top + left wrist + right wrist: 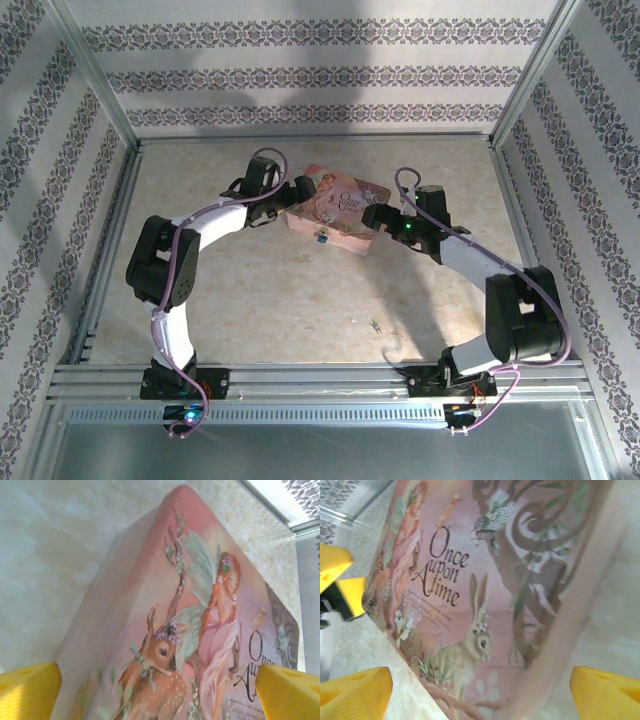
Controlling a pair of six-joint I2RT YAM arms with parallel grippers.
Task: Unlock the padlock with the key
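Left end effector [160,692] and right end effector [480,692] both stand released, yellow fingers [30,690] spread wide over the closed, round-cornered pink picture box [340,200] at upper centre, with the silvery blue-ended padlock [322,238] at its near edge and the key [377,326], a dark sliver, on the marbled bench [250,300] at lower right, its heading too small to tell.

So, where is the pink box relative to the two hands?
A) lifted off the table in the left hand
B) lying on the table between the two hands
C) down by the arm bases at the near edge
B: the top view shows the pink box flat on the table, with the left hand at its left end and the right hand at its right end, both with fingers spread.
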